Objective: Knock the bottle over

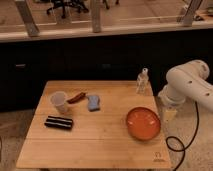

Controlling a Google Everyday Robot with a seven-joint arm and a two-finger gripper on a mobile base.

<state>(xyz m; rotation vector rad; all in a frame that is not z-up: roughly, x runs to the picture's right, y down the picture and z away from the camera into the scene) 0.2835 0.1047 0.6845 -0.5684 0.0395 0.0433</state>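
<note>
Camera view, entry one: task thing?
— Small clear plastic bottle with pale cap (143, 81), upright, near the wooden table's (100, 145) far right corner.
— Entry two: end effector (168, 114)?
— Just off the table's right edge, beside the orange bowl (143, 124). Grip state: I cannot tell. I log the bottle as beyond it, inward over the table.

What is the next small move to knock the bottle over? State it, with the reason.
Probably move the pincer away from the camera along the right edge of the table, toward the bottle. The bottle stands upright near the far right corner, untouched; the pincer hangs beside the orange bowl, apart from the bottle, so it must close that gap before pushing.
</note>
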